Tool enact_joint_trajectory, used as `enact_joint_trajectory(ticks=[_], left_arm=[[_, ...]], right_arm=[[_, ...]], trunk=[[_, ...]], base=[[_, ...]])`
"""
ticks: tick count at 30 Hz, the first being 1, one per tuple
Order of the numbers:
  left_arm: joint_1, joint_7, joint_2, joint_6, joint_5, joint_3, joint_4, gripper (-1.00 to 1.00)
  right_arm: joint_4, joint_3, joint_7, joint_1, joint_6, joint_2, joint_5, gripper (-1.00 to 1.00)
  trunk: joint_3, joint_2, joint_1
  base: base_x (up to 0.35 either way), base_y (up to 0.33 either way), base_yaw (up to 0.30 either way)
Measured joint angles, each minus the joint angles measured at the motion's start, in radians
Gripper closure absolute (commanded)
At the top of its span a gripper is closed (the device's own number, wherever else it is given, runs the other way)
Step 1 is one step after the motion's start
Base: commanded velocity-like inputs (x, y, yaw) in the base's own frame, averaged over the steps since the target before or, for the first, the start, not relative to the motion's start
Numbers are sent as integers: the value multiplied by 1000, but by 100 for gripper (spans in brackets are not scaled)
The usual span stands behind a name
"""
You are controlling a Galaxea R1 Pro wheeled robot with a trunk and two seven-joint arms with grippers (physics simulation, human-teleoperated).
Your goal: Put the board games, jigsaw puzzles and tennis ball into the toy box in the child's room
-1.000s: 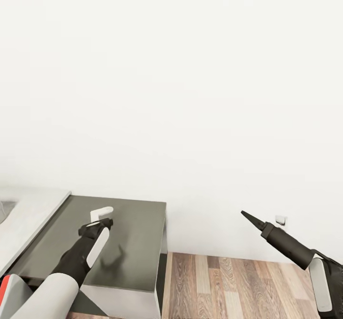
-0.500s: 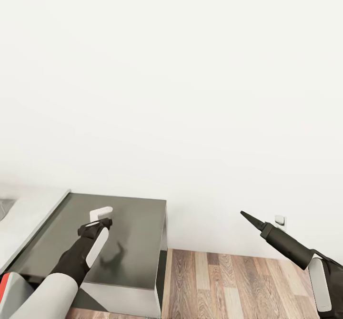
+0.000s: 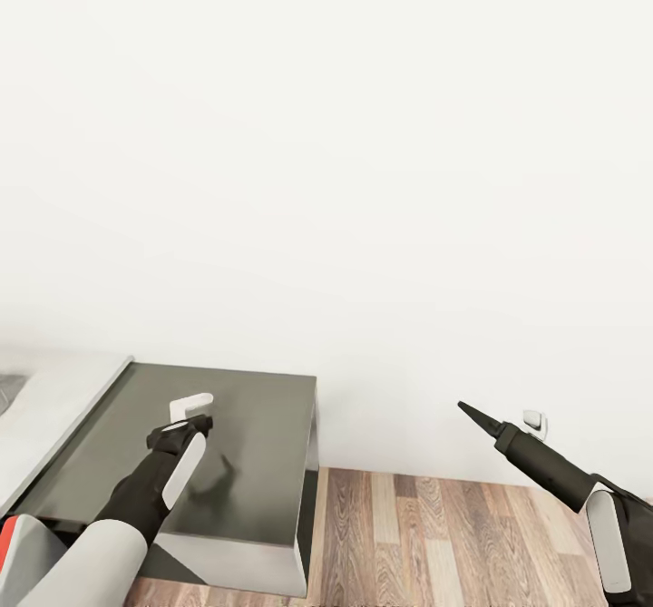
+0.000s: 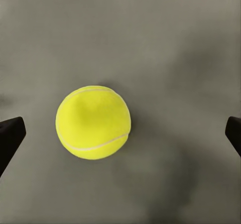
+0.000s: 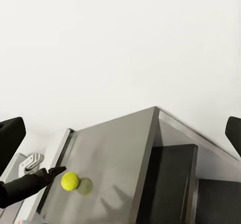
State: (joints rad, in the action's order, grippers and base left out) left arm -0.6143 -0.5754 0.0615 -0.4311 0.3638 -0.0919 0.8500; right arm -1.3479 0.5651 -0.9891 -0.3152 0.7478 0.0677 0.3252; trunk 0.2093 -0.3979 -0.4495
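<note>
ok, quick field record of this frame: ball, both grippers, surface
tennis ball: resting on the dark-grey cabinet top, free, not gripped
left gripper: open, above the ball, fingertips apart on either side of it
right gripper: open, empty, held over the wood floor off to the side of the cabinet
white desk top: adjoins the cabinet on its left

Whole head view shifted a little since a second ago, so camera moved, not the things. Dark grey counter [image 3: 245, 444] now a bit higher and further left at lower left. More wood floor [image 3: 426, 534] showing along the bottom. Small white part of right gripper about where it was at lower right.
</note>
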Motion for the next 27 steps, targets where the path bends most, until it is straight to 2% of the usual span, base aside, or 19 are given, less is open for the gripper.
enact_joint_trajectory(ticks=[15,27], left_arm=[[0,0,1,14,0,-1,0,-100],[0,-1,1,15,0,-1,0,-100]], right_arm=[[0,0,3,0,0,0,0,-100],[0,0,3,0,0,0,0,-100]], trunk=[[20,0,0],[36,0,0]], base=[[5,2,0],[129,87,0]])
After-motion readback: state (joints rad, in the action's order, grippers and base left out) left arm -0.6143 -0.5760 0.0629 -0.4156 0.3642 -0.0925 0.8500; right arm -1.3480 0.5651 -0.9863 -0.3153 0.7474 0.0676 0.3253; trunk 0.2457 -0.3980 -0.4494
